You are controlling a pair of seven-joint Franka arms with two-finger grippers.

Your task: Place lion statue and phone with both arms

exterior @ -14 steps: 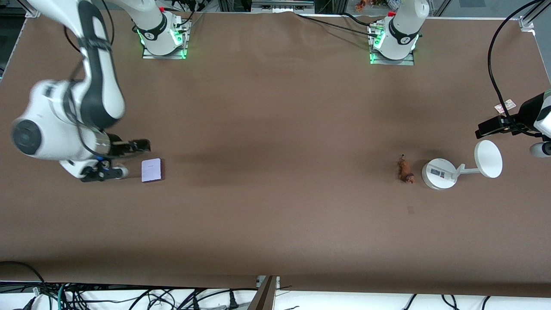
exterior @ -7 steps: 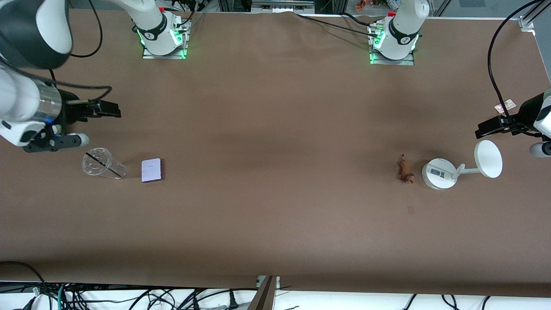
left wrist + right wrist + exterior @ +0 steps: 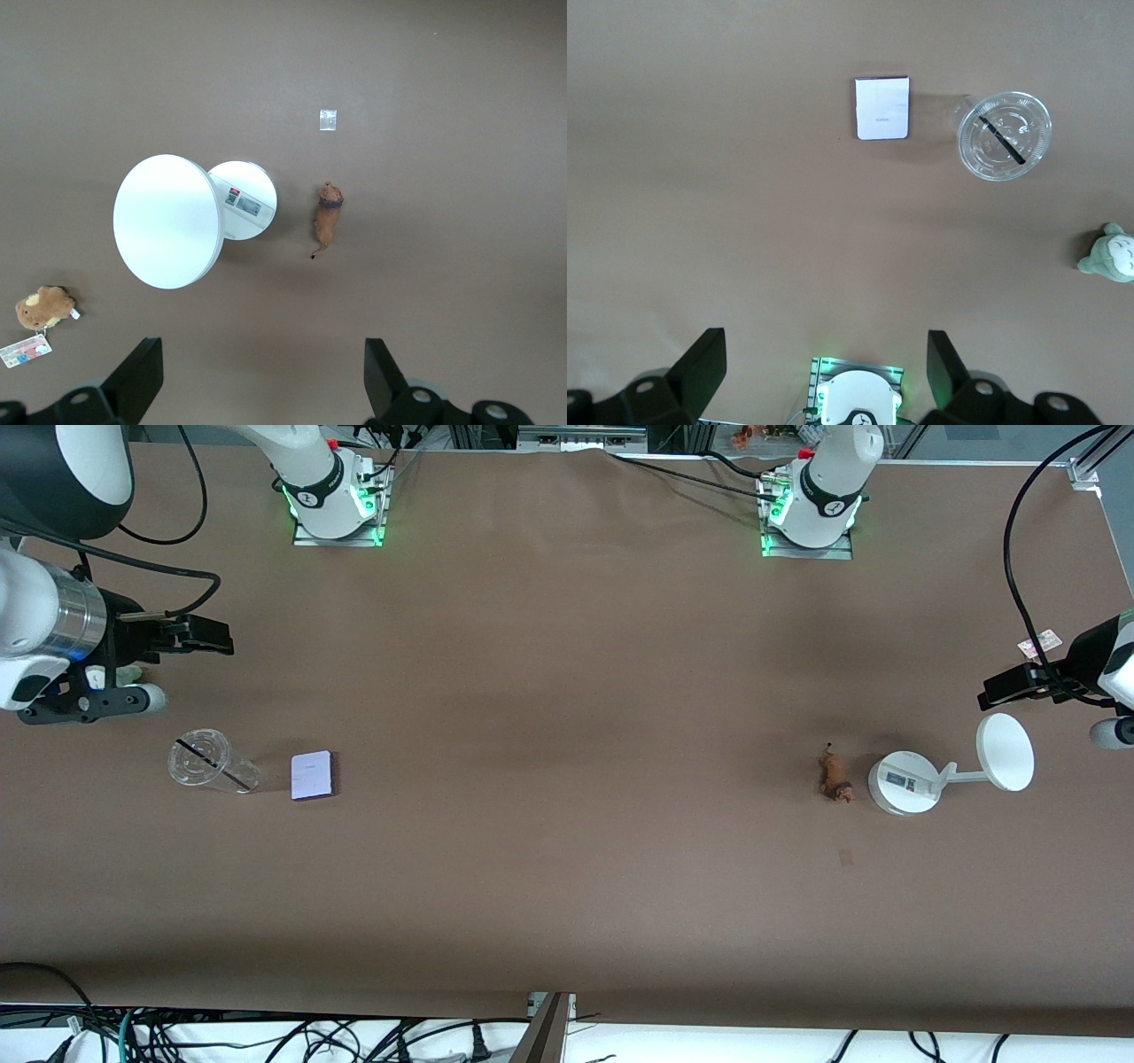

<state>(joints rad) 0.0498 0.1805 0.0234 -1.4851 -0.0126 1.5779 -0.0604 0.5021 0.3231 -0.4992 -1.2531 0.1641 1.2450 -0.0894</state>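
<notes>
We find the phone (image 3: 314,775) flat beside the clear cup (image 3: 213,763), the lion statue (image 3: 834,776) beside the white stand (image 3: 904,782). Both claws, right (image 3: 213,638) and left (image 3: 997,688), hang wide, empty. We should keep them clear of both placed items.

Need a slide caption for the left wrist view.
Open left gripper over the table, above lion statue lying beside white stand.

brown table (image 3: 567,691) carries phone (image 3: 313,775), clear cup (image 3: 205,761), lion statue (image 3: 834,776), white stand (image 3: 921,777).
</notes>
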